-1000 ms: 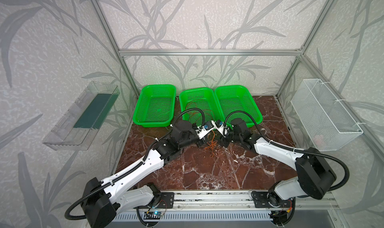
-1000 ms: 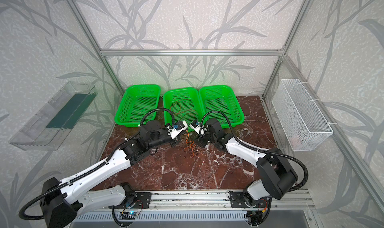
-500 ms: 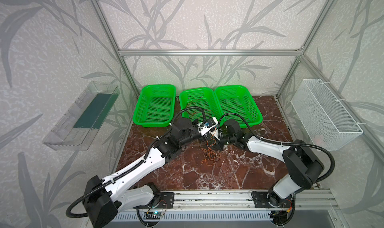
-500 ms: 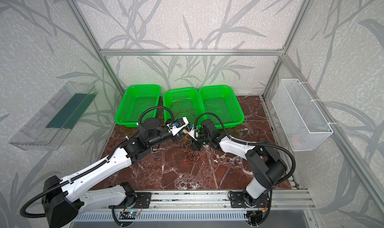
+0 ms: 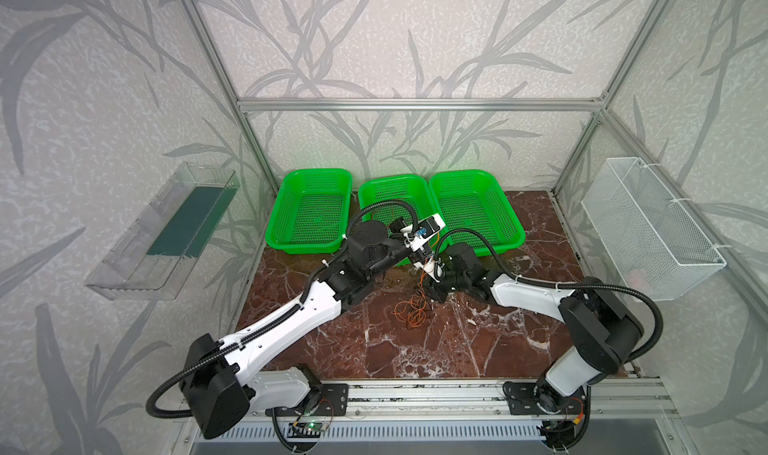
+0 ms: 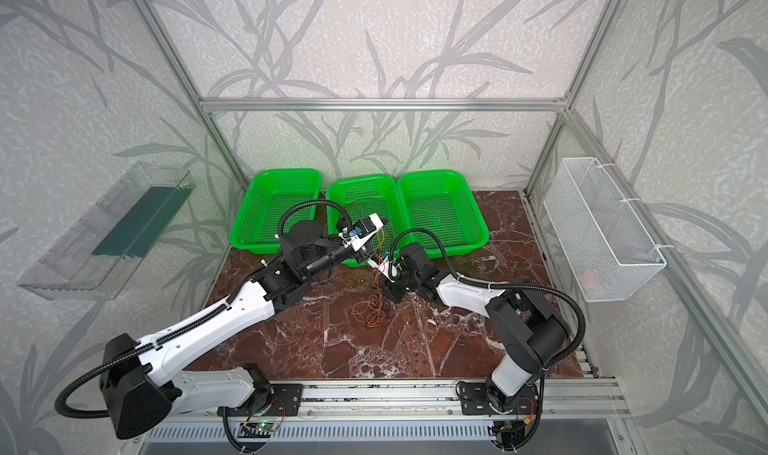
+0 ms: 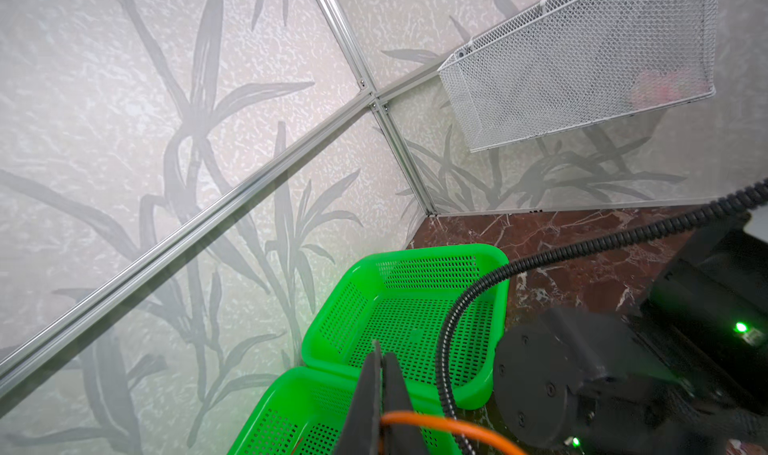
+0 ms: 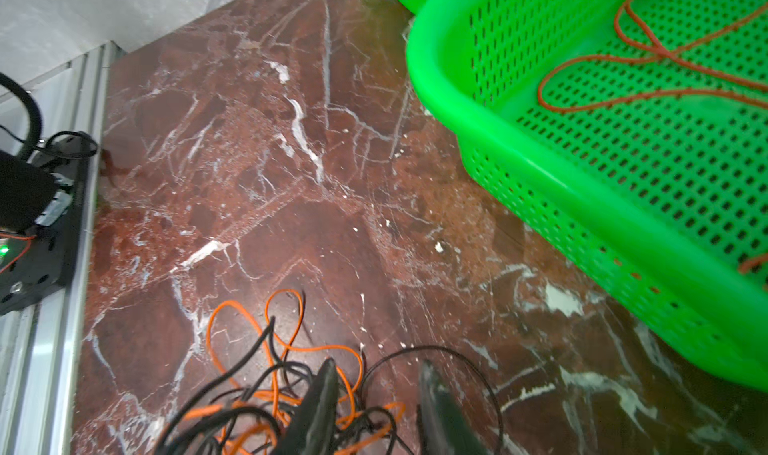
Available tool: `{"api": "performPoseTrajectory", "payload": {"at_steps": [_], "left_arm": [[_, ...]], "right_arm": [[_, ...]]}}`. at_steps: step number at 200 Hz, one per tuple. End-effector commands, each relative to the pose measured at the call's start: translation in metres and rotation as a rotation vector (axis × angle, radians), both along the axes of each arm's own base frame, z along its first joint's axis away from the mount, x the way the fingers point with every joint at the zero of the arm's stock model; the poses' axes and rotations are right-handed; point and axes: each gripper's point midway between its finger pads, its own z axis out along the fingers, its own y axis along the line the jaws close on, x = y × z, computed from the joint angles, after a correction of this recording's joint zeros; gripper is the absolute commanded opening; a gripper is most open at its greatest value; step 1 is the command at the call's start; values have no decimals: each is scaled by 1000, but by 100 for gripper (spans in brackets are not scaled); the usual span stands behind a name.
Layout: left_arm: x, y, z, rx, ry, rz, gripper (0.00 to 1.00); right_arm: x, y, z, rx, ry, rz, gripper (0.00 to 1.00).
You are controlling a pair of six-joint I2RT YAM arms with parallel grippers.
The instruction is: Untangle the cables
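Right wrist view: a snarl of thin orange and black cables (image 8: 266,394) lies on the red marble tabletop (image 8: 249,162), near its middle and just in front of the middle green basket (image 8: 457,112). A separate reddish cable (image 8: 660,52) curls in loose loops on that basket's perforated floor. The right gripper (image 8: 378,363) is down in the snarl with its jaws partly apart. One dark jaw is buried among the strands, and orange and black strands cross the gap without being pinched. The left wrist view shows the left gripper (image 7: 381,355) closed tight, its two black jaws pressed flat together, with an orange cable (image 7: 449,428) coming out from between them. In both top views the left gripper (image 5: 420,258) (image 6: 368,258) is raised near the front rim of the middle green basket (image 5: 390,181). Orange strands hang from it down to the cables (image 5: 411,312) (image 6: 371,310) on the tabletop. The right gripper (image 5: 436,295) sits just beside the pile, low over the marble. Along the tabletop's far edge, the left green basket (image 5: 316,172) and the right green basket (image 5: 469,173) flank the middle one. A white wire-mesh basket (image 5: 648,224) hangs on the enclosure's right wall, well apart from the pile. A clear plastic tray (image 5: 137,266) is fixed to the left wall.
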Motion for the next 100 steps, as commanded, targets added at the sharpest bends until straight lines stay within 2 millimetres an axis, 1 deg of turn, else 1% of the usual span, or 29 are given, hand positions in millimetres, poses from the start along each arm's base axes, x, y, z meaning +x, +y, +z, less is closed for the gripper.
{"api": "performPoseTrajectory", "payload": {"at_steps": [1, 15, 32, 50, 66, 88, 100], "left_arm": [[2, 4, 46, -84, -117, 14, 0], [0, 4, 48, -97, -114, -8, 0], [-5, 3, 44, -99, -87, -51, 0], [-7, 5, 34, -103, -52, -77, 0], [-8, 10, 31, -119, -32, -85, 0], [-9, 14, 30, -142, -6, -112, 0], [-10, 13, 31, -148, 7, -136, 0]], "right_arm": [[8, -14, -16, -61, -2, -94, 32], [15, -23, -10, -80, -39, -144, 34], [24, -38, 6, -86, -91, -202, 40], [34, -58, 25, -79, -123, -271, 45], [42, -79, 39, -73, -138, -356, 48], [45, -102, 54, -54, -151, -404, 51], [38, -102, 65, -30, -180, -366, 51]]}}
